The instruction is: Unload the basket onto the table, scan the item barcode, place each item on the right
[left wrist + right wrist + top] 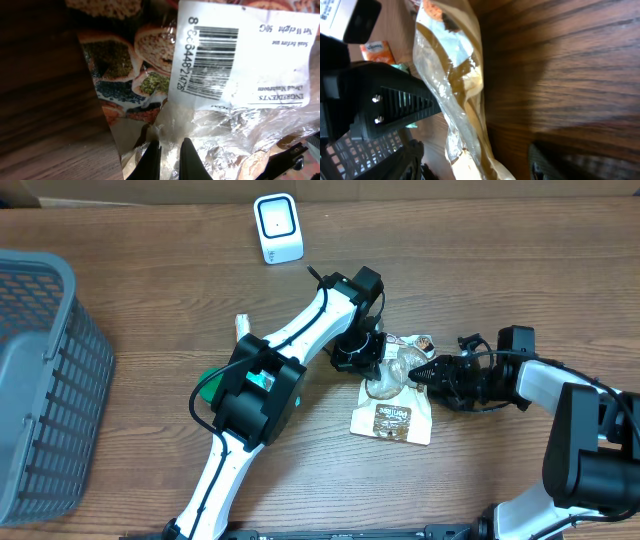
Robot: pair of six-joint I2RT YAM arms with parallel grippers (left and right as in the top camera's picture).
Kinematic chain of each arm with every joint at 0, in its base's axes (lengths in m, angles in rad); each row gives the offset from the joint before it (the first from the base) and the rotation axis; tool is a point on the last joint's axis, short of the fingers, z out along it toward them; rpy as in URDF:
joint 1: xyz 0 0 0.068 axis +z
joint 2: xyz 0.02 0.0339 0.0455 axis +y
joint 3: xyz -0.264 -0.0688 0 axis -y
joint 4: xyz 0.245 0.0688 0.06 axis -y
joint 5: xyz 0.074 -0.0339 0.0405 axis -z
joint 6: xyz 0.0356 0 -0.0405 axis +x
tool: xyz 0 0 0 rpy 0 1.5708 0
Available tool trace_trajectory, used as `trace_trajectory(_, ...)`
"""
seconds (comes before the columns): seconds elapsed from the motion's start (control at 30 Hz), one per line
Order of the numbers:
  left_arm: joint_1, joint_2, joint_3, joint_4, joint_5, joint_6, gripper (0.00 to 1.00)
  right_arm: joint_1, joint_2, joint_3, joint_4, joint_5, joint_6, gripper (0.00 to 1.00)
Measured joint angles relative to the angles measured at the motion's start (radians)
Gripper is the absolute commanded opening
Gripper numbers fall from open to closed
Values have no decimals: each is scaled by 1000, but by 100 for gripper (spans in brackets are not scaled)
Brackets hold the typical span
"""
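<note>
Tan-and-clear packet (395, 405) bears a white, black-barred label (240, 55); the basket (40, 380) is grey.

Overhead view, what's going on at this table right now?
The left gripper is pinched shut on the clear plastic of a food packet, with its barcode label facing the left wrist camera. The right gripper stands open at the packet's other side. The scanner stands apart, farther back.

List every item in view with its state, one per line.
packet: lying on the table, one end pinched.
left end effector: shut on the packet's clear film.
right end effector: open, jaws either side of the packet.
barcode: uncovered, facing the left wrist camera.
scanner: upright, apart from the packet.
basket: upright at the table's left.
</note>
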Motion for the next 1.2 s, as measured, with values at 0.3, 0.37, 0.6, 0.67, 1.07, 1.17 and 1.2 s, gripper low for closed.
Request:
trace_trajectory(0.3, 0, 0, 0, 1, 0, 0, 4, 28, -9, -96, 201, -70, 61, 60)
trace_trajectory(0.37, 0, 0, 0, 2, 0, 0, 4, 58, -9, -101, 224, -71, 71, 59)
trace_trajectory(0.6, 0, 0, 0, 7, 0, 0, 4, 139, -7, -103, 258, -29, 113, 40)
trace_trajectory(0.67, 0, 0, 0, 7, 0, 0, 4, 143, -6, -106, 260, -13, 122, 32)
trace_trajectory(1.07, -1, 0, 0, 11, 1, 0, 4, 148, 6, -115, 276, 32, 145, 4)
trace_trajectory(1.17, 0, 0, 0, 11, 1, 0, 4, 145, 6, -115, 275, 29, 142, 4)
trace_trajectory(1.2, 2, 0, 2, 9, 0, 0, 4, 142, 7, -115, 275, 27, 138, 4)
